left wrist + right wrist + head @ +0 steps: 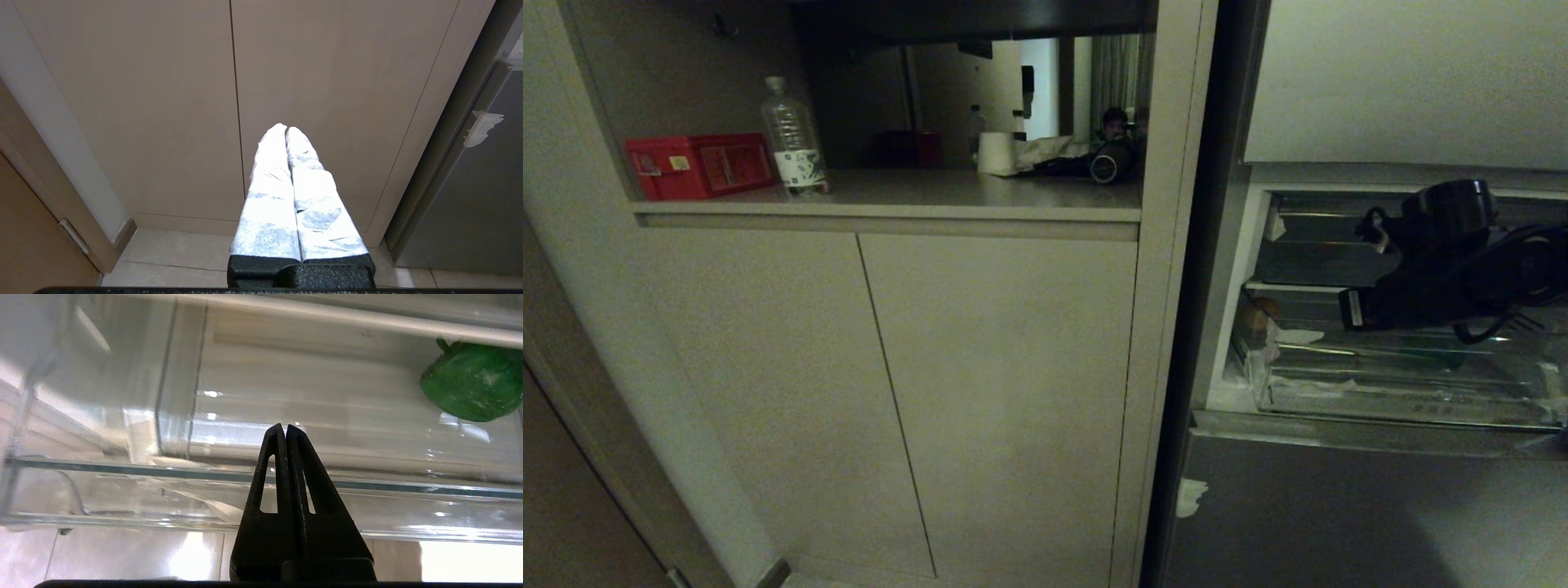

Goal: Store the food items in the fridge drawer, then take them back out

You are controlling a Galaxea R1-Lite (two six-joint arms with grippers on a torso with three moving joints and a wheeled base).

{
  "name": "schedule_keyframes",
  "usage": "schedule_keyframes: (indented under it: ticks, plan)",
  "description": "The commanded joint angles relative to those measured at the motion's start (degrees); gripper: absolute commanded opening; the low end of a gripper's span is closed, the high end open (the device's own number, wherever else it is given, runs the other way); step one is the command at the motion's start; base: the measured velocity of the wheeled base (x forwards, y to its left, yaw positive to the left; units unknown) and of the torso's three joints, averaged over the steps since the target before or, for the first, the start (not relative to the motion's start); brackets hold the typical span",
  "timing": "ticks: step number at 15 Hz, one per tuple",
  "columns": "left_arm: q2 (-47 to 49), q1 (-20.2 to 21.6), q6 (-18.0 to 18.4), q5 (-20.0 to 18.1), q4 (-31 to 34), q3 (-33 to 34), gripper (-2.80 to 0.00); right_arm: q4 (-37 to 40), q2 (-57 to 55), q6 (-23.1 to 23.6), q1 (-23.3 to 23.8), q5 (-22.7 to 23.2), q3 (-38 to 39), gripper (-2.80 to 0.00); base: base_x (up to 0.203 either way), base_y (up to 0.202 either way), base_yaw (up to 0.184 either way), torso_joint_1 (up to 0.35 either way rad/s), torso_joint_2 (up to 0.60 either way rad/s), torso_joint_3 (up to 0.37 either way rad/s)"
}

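Closely pressed together and holding nothing, your right gripper's (284, 426) black jaws point at the clear plastic bin (245, 477) of the fridge drawer (1380, 392), which stands pulled out. Look past the tips and you see the glossy dark green item (474, 386) lying inside the bin, off to one side and well apart from the jaws. In the head view, your right arm (1454, 269) reaches over the open drawer; a tan-brown shape (1262, 314) sits at the bin's left end, too dim to name for certain. Your left gripper (286, 130), its white-wrapped jaws also shut and empty, hangs before the beige cabinet doors (229, 102), above the tiled floor (179, 261). Up on the shelf (890, 196) stand a red box (698, 166) and a clear water bottle (792, 139).
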State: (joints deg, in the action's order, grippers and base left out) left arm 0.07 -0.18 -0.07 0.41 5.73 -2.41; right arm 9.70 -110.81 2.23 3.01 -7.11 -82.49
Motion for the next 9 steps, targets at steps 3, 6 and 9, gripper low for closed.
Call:
schedule_keyframes:
  ticks: [3,6,9]
  plan:
    - [0.01,0.01,-0.01,0.02,0.06,0.04,-2.80,9.67,1.85,0.39,0.65,-0.06,-1.60,-2.80,0.000,0.000,0.000,0.000,0.00,0.000]
    - [0.01,0.01,-0.01,0.02,0.07,0.01,-2.80,13.04,3.33,2.32,0.68,-0.01,-0.69,-2.80,0.000,0.000,0.000,0.000,0.00,0.000]
    - [0.01,0.01,-0.01,0.02,0.06,0.04,-2.80,18.62,5.74,3.87,0.68,0.06,-0.30,-2.80,0.000,0.000,0.000,0.000,0.00,0.000]
